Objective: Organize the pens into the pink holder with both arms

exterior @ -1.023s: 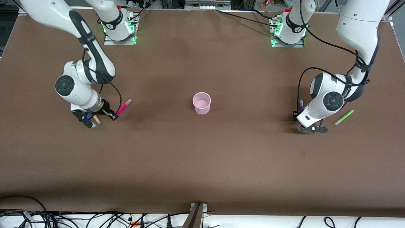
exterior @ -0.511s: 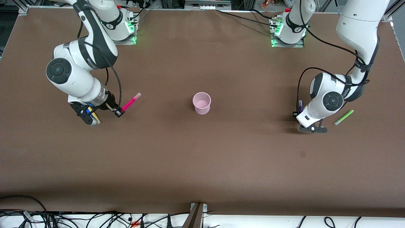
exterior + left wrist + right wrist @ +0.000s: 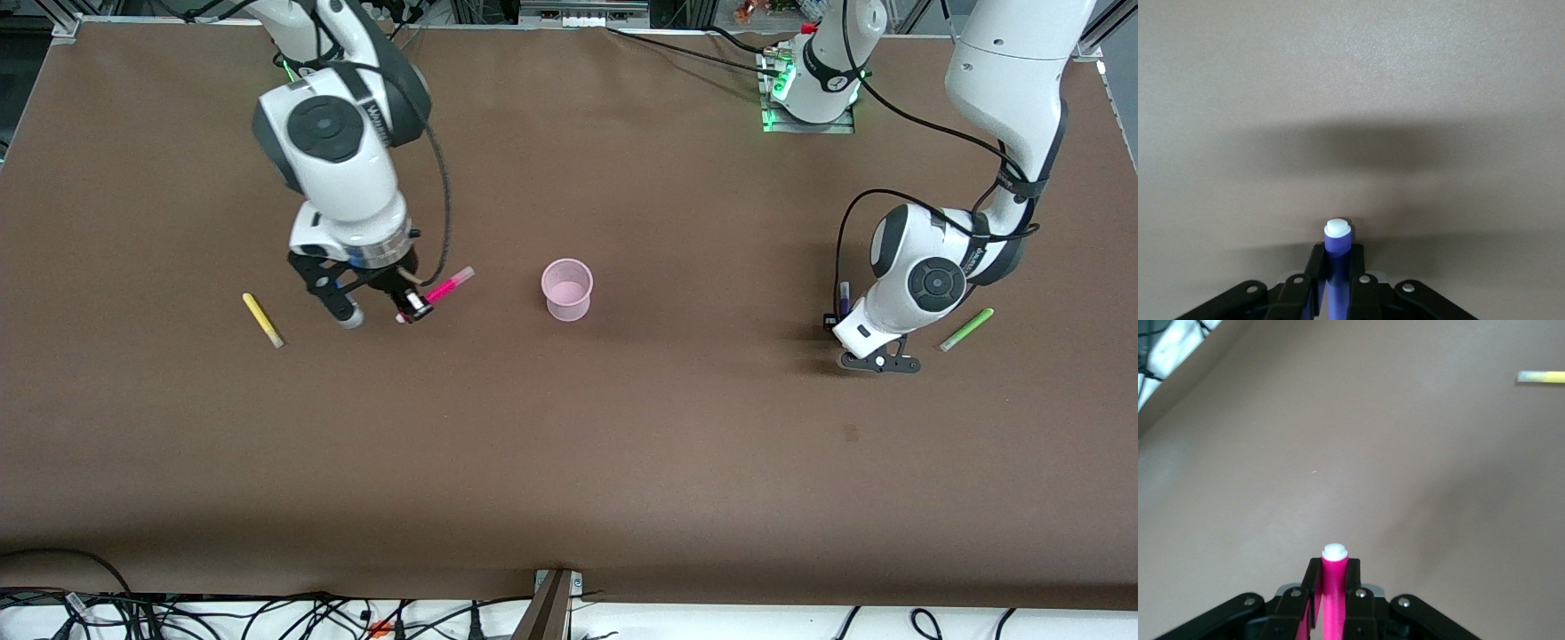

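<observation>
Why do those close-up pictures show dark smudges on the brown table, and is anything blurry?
Left wrist view: a broad soft shadow bands the brown table past the dark purple pen, which looks sharp. Right wrist view: the magenta-pink pen is crisp, while the yellow pen far off looks soft. Front view: even lighting, with faint shadows under both arms and the translucent pink cup.

Robotics lab, 2 white arms (image 3: 338, 160) bolted to a brown table (image 3: 569, 444), cables (image 3: 267, 613) along its edge, aluminium framing
</observation>
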You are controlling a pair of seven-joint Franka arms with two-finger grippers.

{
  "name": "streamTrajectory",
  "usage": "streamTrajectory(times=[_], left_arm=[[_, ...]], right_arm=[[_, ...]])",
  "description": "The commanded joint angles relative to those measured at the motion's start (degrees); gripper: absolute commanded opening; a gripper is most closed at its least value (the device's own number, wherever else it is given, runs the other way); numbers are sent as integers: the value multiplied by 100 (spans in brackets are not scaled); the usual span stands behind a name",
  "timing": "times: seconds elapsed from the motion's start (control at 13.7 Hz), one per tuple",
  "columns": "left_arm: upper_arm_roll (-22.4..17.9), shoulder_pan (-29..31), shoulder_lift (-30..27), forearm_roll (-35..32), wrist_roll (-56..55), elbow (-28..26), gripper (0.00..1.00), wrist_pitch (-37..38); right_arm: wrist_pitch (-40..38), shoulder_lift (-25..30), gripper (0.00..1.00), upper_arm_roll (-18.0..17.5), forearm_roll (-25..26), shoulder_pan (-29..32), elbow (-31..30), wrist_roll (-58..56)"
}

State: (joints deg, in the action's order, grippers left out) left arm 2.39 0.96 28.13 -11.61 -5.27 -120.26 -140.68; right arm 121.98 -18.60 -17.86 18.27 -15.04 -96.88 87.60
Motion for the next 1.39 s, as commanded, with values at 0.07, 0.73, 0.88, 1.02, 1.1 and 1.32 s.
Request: streamTrajectory(times=[0.07, 0.73, 0.88, 1.02, 1.1, 1.32], left_arm=[[-11, 45, 17, -167, 53, 55, 0, 76], [7, 27, 0, -114, 44, 458, 0, 828], [16, 10, -18, -88, 44, 634, 0, 1182], [77, 18, -97, -87, 44, 801, 0, 1463], [86, 27, -132, -79, 53, 924, 0, 1699], [314, 45, -342, -61, 88, 1346, 0, 2525]], right_arm=[[-87, -556, 0, 37, 1114, -490, 617, 1108], [10, -1198, 0, 265, 2909, -1588, 978, 3910], [-7, -1242, 0, 309, 2981, -1764, 934, 4072], [-77, -1286, 0, 335, 3024, -1958, 890, 4343], [-95, -1295, 0, 405, 3033, -2080, 742, 4423], [-331, -1295, 0, 704, 3112, -2520, 644, 4635]])
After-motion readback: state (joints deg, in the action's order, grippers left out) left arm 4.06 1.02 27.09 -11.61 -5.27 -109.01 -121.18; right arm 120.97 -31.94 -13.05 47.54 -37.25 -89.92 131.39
